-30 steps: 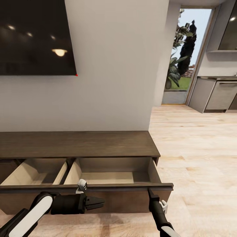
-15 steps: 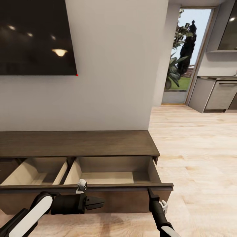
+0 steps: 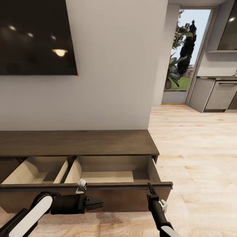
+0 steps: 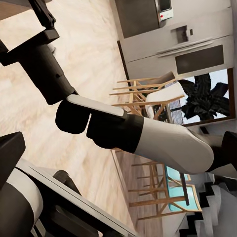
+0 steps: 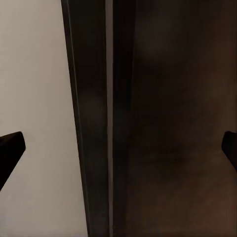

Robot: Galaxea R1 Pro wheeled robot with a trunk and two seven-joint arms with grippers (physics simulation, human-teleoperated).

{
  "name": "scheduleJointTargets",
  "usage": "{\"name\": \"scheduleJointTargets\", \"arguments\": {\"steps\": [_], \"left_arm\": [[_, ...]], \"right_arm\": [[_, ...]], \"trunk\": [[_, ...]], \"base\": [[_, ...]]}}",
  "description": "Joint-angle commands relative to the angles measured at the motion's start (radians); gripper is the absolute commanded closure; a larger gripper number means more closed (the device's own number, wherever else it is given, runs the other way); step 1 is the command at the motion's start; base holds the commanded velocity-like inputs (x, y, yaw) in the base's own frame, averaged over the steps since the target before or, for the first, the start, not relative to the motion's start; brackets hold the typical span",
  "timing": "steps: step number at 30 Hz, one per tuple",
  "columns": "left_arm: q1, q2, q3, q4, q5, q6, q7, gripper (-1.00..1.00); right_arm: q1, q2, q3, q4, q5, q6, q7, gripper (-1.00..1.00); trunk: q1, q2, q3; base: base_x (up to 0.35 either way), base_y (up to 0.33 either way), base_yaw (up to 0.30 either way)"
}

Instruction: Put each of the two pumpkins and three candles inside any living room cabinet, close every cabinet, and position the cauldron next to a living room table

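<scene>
The long dark-brown cabinet (image 3: pixel 79 143) stands against the wall under a TV. Both of its drawers are pulled out, the left one (image 3: pixel 33 172) and the right one (image 3: pixel 108 176), and the pale insides that I can see hold nothing. My right gripper (image 3: pixel 149 188) is open at the top edge of the right drawer's front (image 3: pixel 125 197), near its right end. In the right wrist view its fingertips (image 5: pixel 10 148) stand wide apart on either side of that dark edge (image 5: pixel 94 123). My left gripper (image 3: pixel 100 202) is open and points right, in front of the drawer fronts. The pumpkins, candles and cauldron are out of view.
A black TV (image 3: pixel 33 36) hangs on the white wall. To the right, light wood floor (image 3: pixel 197 148) runs to a glass door with plants (image 3: pixel 184 56) and grey kitchen units (image 3: pixel 217 95). Wooden chairs (image 4: pixel 143 94) stand behind me.
The whole head view has shifted a few pixels, so the camera moved slightly. The drawers and left gripper keep about the same places relative to each other, but the right gripper's fingertips now reach higher over the drawer's front edge.
</scene>
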Motion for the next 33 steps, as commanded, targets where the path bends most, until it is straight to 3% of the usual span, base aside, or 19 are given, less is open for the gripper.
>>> {"name": "scheduleJointTargets", "arguments": {"steps": [1, 20, 24, 27, 31, 33], "left_arm": [[-0.001, 0.001, -0.001, 0.0, 0.001, 0.003, -0.003, -1.0], [-0.001, 0.001, -0.013, -0.001, 0.001, 0.003, -0.006, -1.0], [-0.001, 0.0, -0.016, -0.001, 0.001, 0.003, -0.005, -1.0], [-0.001, -0.003, -0.023, -0.001, 0.002, 0.003, -0.002, -1.0], [-0.001, -0.034, -0.032, 0.007, -0.002, 0.003, 0.003, -1.0], [-0.001, -0.049, -0.034, 0.011, -0.005, 0.003, 0.006, -1.0]], "right_arm": [[-0.001, 0.001, -0.007, 0.001, 0.004, 0.0, 0.003, -1.0], [-0.001, -0.002, -0.005, 0.001, 0.007, 0.017, 0.0, -1.0], [-0.001, -0.006, -0.001, 0.001, 0.007, 0.031, 0.0, -1.0], [-0.001, -0.007, 0.0, 0.001, 0.008, 0.088, 0.001, -1.0], [-0.001, -0.005, 0.002, 0.004, 0.014, 0.142, 0.0, -1.0], [-0.001, -0.005, 0.006, 0.027, 0.035, 0.171, 0.0, -1.0]], "trunk": [[0.0, 0.0, -0.001], [0.0, 0.0, -0.001], [-0.016, 0.028, 0.012], [-0.027, 0.049, 0.021], [-0.042, 0.077, 0.034], [-0.05, 0.091, 0.04]], "base": [[-0.078, 0.0, 0.0], [-0.05, 0.0, 0.0], [-0.001, 0.0, 0.0], [0.0, 0.0, 0.0], [0.0, 0.0, 0.0], [0.0, 0.0, 0.0]]}}
